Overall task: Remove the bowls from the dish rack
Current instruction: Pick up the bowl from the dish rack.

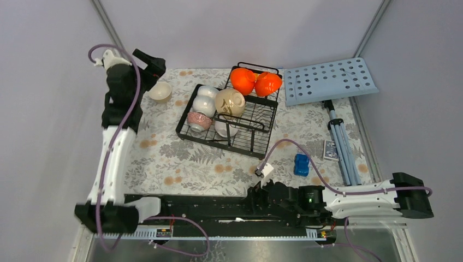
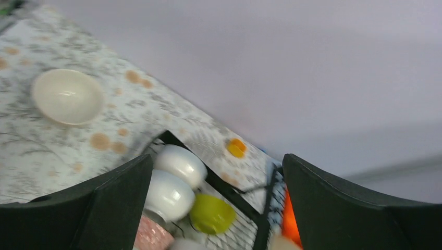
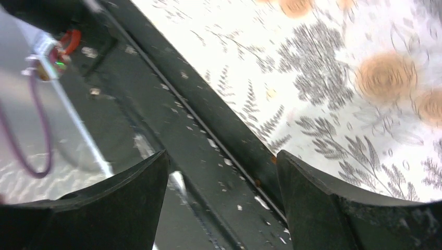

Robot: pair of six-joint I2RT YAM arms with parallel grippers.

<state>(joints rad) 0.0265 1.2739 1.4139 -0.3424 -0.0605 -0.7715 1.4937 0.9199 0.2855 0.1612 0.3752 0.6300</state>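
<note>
Cream bowl (image 1: 160, 91) on table (image 1: 164, 158), near left hand (image 1: 154, 64), outside its spread jaws.

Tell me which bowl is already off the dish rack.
The cream bowl standing upright on the floral tablecloth, left of the dish rack. Every other bowl sits in the rack.

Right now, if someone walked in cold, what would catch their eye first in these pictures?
The two glossy orange bowls at the far end of the black dish rack jump out first, with paler bowls crowded beside them. Next comes the lone cream bowl on the flowered cloth left of the rack, right by the left hand, which is open.
</note>
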